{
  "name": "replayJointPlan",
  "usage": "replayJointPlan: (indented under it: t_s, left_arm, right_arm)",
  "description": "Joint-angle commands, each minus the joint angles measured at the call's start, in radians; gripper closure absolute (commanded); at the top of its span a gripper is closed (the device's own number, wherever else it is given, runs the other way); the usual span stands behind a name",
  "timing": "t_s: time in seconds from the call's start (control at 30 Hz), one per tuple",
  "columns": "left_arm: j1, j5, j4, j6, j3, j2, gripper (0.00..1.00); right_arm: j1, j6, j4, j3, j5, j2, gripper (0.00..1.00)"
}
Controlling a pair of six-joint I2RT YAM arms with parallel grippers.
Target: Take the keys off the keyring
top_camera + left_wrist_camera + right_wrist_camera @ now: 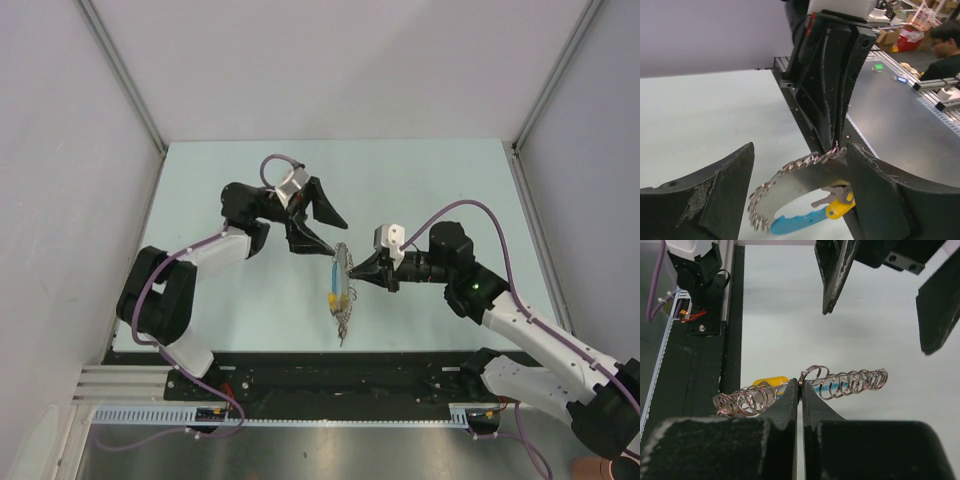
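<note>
step: keyring steadied, no key gripped yet | right fingers (pixel 788 405): shut on keyring (pixel 342 280) chain, mid-counter (pixel 450 180) | left fingers (pixel 870 185): wide open, empty, astride the ring | keys (pixel 834 198): on ring, beside one left finger | next: likely close left on keyring's end, then let go with right

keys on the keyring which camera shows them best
Left wrist: the keys, one yellow-headed, hang clearly inside the keyring loop beside its blue band. Right wrist shows only a yellow sliver behind the keyring; top external shows just tiny yellow specks.
</note>
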Motion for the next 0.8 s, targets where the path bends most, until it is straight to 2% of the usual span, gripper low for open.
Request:
replayJointPlan:
  t_s: [0.0, 0.27, 0.4, 0.43, 0.47, 0.53, 0.6, 0.63, 0.67, 0.77]
  left_arm:
    - [-0.064, 0.201, 0.316, 0.004, 0.019, -0.056, 0.21]
    - [-0.106, 0.246, 0.259, 0.037, -0.029, -0.033, 0.25]
    - [-0.103, 0.247, 0.169, 0.116, -0.099, -0.129, 0.24]
    - [-0.104, 0.244, 0.069, 0.159, -0.121, -0.150, 0.23]
    - [-0.106, 0.244, -0.008, 0.263, -0.121, -0.162, 0.23]
    - [-0.112, 0.244, -0.137, 0.328, -0.109, -0.168, 0.23]
    - [-0.132, 0.243, -0.082, 0.287, -0.115, -0.164, 0.23]
    - [-0.139, 0.246, -0.036, 0.205, -0.121, -0.147, 0.23]
    - [-0.162, 0.246, 0.076, 0.149, -0.122, -0.132, 0.25]
    - [-0.193, 0.246, 0.071, 0.130, -0.131, -0.105, 0.27]
  right_arm:
    - [0.005, -0.070, 0.018, 0.035, -0.104, -0.053, 1.00]
    - [0.021, -0.098, -0.054, 0.067, -0.155, -0.093, 1.00]
    - [0.022, -0.144, -0.121, 0.098, -0.204, -0.111, 1.00]
    - [0.024, -0.151, -0.130, 0.101, -0.216, -0.113, 1.00]
    - [0.025, -0.153, -0.146, 0.104, -0.234, -0.124, 1.00]
    - [0.031, -0.167, -0.155, 0.110, -0.239, -0.134, 1.00]
    - [0.033, -0.182, -0.167, 0.108, -0.242, -0.150, 1.00]
    - [0.034, -0.184, -0.169, 0.108, -0.247, -0.151, 1.00]
    - [0.033, -0.185, -0.173, 0.110, -0.261, -0.153, 1.00]
    - [0.033, -0.190, -0.186, 0.111, -0.276, -0.159, 1.00]
